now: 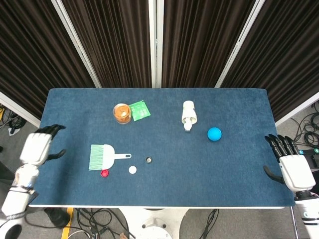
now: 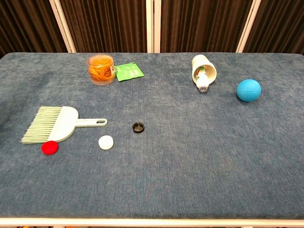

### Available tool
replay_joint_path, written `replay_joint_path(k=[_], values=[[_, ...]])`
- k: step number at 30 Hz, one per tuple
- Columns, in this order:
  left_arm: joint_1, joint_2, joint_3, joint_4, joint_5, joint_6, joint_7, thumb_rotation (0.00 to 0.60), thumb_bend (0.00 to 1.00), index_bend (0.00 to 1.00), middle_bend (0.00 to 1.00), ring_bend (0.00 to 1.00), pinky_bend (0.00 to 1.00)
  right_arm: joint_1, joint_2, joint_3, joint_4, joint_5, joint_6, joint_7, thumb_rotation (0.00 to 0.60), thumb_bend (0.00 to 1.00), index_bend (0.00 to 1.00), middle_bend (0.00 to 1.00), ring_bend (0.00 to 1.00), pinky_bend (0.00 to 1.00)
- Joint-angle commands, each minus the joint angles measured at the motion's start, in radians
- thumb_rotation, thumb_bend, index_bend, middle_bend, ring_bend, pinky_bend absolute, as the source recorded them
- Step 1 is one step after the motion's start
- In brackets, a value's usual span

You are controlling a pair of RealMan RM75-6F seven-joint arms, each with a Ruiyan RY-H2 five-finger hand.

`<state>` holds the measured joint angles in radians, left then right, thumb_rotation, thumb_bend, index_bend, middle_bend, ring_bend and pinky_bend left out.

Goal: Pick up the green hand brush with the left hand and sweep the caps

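The green hand brush lies flat on the blue table, bristles to the left, handle pointing right. A red cap touches its front edge. A white cap and a black cap lie just right of it. My left hand hovers open over the table's left edge, well left of the brush, holding nothing. At the table's right edge my right hand is open and empty. Neither hand shows in the chest view.
A clear jar of orange rubber bands and a green packet sit at the back left. A tipped paper cup and a blue ball lie at the back right.
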<state>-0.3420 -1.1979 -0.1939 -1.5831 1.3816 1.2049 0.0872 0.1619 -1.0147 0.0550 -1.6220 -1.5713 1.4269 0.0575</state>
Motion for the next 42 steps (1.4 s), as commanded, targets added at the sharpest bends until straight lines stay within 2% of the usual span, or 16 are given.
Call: replay_joint_path(k=[1, 6, 10, 17, 26, 35, 42], values=[[-0.100, -0.046, -0.041, 0.017, -0.026, -0.102, 0.007, 0.600, 0.17, 0.32, 0.35, 0.58, 0.78, -0.005, 0.001, -0.002, 0.004, 0.000, 0.006, 0.005, 0.600, 0.21, 0.00, 0.07, 0.00, 0.00], [-0.203, -0.132, -0.049, 0.057, -0.081, -0.220, 0.053, 0.600, 0.17, 0.36, 0.41, 0.71, 0.88, -0.013, 0.007, -0.004, 0.009, -0.005, 0.022, 0.015, 0.600, 0.21, 0.00, 0.07, 0.00, 0.00], [-0.255, -0.186, -0.028, 0.078, -0.127, -0.270, 0.174, 0.600, 0.17, 0.39, 0.43, 0.73, 0.90, -0.020, 0.012, -0.005, 0.011, -0.006, 0.032, 0.023, 0.600, 0.21, 0.00, 0.07, 0.00, 0.00], [-0.302, -0.289, 0.040, 0.062, -0.211, -0.267, 0.471, 0.600, 0.17, 0.41, 0.45, 0.75, 0.91, -0.023, 0.012, -0.007, 0.018, -0.002, 0.029, 0.032, 0.600, 0.21, 0.00, 0.07, 0.00, 0.00], [-0.356, -0.426, 0.055, 0.052, -0.396, -0.208, 0.742, 0.600, 0.17, 0.41, 0.46, 0.79, 0.94, -0.024, 0.009, -0.007, 0.025, 0.001, 0.030, 0.041, 0.600, 0.21, 0.00, 0.07, 0.00, 0.00], [-0.420, -0.501, 0.071, 0.098, -0.508, -0.210, 0.862, 0.600, 0.19, 0.41, 0.46, 0.79, 0.95, -0.029, 0.005, -0.009, 0.034, 0.011, 0.026, 0.051, 0.600, 0.20, 0.00, 0.07, 0.00, 0.00], [-0.448, -0.504, 0.082, 0.104, -0.592, -0.201, 0.917, 0.600, 0.19, 0.41, 0.46, 0.79, 0.95, -0.029, 0.005, -0.007, 0.038, 0.016, 0.022, 0.056, 0.600, 0.20, 0.00, 0.07, 0.00, 0.00]])
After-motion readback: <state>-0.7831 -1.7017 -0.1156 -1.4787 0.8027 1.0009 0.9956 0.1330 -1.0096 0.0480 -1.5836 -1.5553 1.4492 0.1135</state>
